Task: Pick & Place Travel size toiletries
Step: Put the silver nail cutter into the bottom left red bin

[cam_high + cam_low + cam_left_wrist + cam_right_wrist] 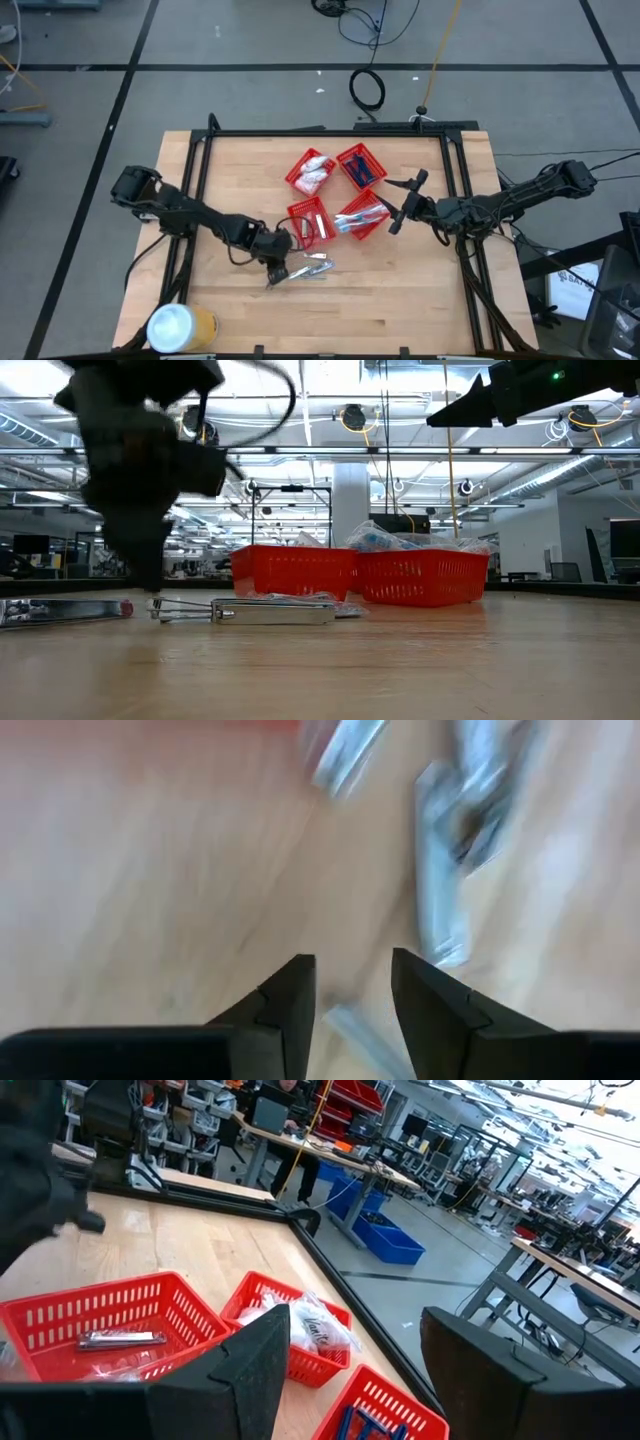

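— Looking from above first: where's the left gripper [274,271]?

— Low over the bare wood, just beside some silvery metal pieces [312,267] lying in front of four red baskets [337,195]. The right gripper [403,203] hangs near the baskets' right side, jaws wide, holding nothing.

— And from table height?

— A long metal piece [268,611] lies flat, with another [65,609] off to the side. The left arm stands over them; two baskets behind, one with clear packets.

— Left wrist?

— Fingers [290,1005] partly open, nothing between them yet. One piece [440,890] lies just ahead, a second sliver shows at the tips.

— Right wrist?

— One basket holds a metal piece [120,1340], another white sachets [310,1323].

— Advice?

— I'd square the jaws across one piece's narrow width, press down to the wood, then close; flat metal may slip.
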Tool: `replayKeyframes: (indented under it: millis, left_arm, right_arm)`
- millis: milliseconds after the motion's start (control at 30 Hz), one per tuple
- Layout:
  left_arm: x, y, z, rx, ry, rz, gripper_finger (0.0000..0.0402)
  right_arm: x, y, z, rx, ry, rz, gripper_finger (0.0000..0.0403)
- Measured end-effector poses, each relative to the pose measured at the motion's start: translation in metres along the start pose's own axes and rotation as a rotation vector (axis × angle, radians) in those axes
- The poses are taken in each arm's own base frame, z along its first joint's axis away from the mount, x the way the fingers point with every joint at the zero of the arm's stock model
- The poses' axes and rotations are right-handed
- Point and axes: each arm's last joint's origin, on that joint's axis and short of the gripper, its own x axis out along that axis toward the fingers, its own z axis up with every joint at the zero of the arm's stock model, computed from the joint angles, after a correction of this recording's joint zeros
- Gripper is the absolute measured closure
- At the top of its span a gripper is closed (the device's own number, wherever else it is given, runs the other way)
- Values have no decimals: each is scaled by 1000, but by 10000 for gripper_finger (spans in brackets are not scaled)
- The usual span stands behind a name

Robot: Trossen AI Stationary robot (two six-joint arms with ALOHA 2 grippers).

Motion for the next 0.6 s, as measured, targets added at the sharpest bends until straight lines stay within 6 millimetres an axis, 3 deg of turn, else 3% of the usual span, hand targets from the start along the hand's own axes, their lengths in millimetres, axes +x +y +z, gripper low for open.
replayKeyframes:
  millis: [167, 267, 400, 500, 600]
  left_arm:
    - [-29, -20, 5, 78, -53, 136, 270]
    - [-53, -47, 13, 120, -109, 162, 270]
    - [-75, -73, 15, 52, -152, 205, 270]
    - [-75, -82, 8, -10, -94, 302, 270]
    - [-52, -83, -5, -115, 50, 396, 271]
  right_arm:
    - [0, 0, 0, 0, 0, 0, 190]
    - [0, 0, 0, 2, -2, 0, 190]
    - [0, 0, 0, 1, -2, 0, 190]
    - [0, 0, 0, -4, 1, 1, 190]
    - [0, 0, -1, -9, 7, 2, 190]
